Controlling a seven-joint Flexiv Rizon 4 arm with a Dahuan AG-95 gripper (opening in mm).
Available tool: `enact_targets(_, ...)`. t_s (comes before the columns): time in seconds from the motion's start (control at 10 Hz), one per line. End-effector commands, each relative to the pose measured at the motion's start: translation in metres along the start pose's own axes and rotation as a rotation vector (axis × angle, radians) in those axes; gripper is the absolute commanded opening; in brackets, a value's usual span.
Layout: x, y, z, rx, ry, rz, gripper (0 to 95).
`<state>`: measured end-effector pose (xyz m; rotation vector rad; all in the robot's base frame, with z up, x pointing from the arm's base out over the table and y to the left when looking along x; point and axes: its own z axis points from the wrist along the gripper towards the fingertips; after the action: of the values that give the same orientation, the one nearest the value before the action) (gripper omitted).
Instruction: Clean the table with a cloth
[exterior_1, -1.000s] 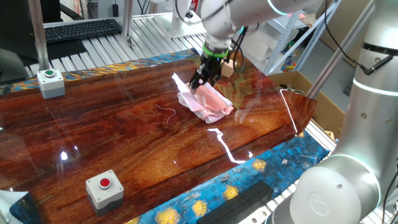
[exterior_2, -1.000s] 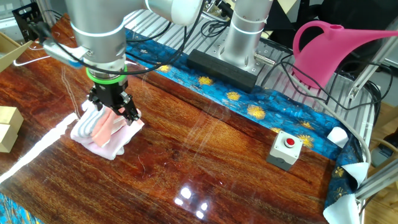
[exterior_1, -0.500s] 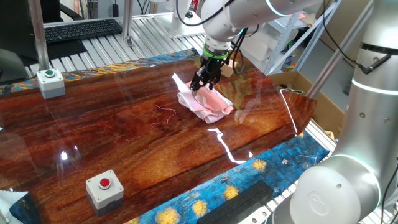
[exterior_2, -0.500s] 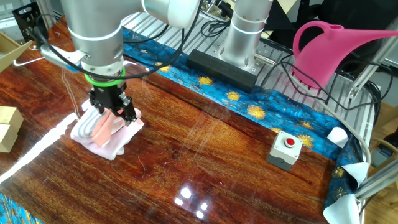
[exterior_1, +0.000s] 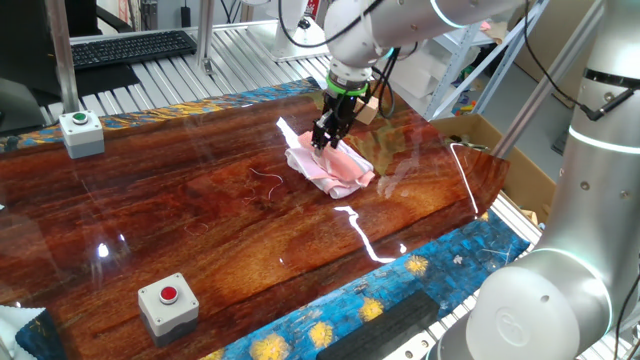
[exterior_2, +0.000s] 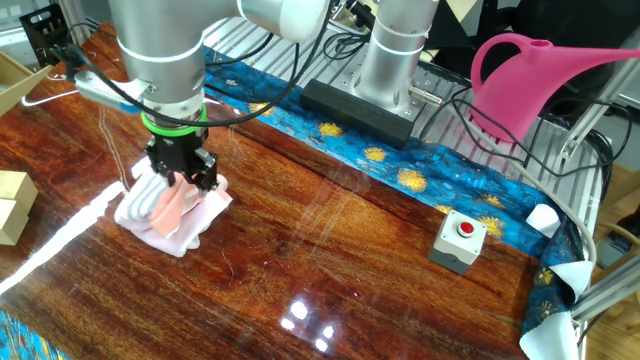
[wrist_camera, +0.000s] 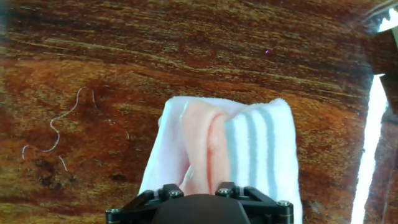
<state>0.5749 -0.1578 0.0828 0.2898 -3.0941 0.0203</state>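
Gripper (exterior_2: 181, 178) is closing on the cloth (exterior_2: 165, 212) right now, going for a raised fold of the pink part while the rest of the rag sits bunched flat on the table (exterior_2: 330, 260). From my seat the hand view shows it best: the peach fold and the grey-striped white bit run straight up into the fingers, but I wouldn't call that a grab yet. In one fixed view the cloth (exterior_1: 330, 167) sits toward the far side of the tabletop, nearer the corner by the cardboard box (exterior_1: 490, 140) than the end with the green button box (exterior_1: 80, 132). As for progress, I'd say we're barely started. There's a thin squiggly thread (wrist_camera: 53, 127) lying on the wood just beside the cloth, toward the middle of the tabletop, and it looks untouched. The other fixed view has what look like faint streaks on the gloss near the patterned edge, though I can't tell if that's dirt or just reflections. So the grab is still under way, and the actual wiping across the middle and out toward the red button box (exterior_1: 168, 302) corner is all still ahead, as far as I can judge.
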Motion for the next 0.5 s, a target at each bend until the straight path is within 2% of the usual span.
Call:
enact_targets(0.1,-0.0006,0.0000,0.0012,-0.002,0.043,0.040,0.0)
enact_targets(0.3,-0.0006,0.0000,0.0012,-0.004,0.060,0.058,0.0)
enact_targets(0.5,-0.0006,0.0000,0.0012,0.005,0.066,0.075,0.0)
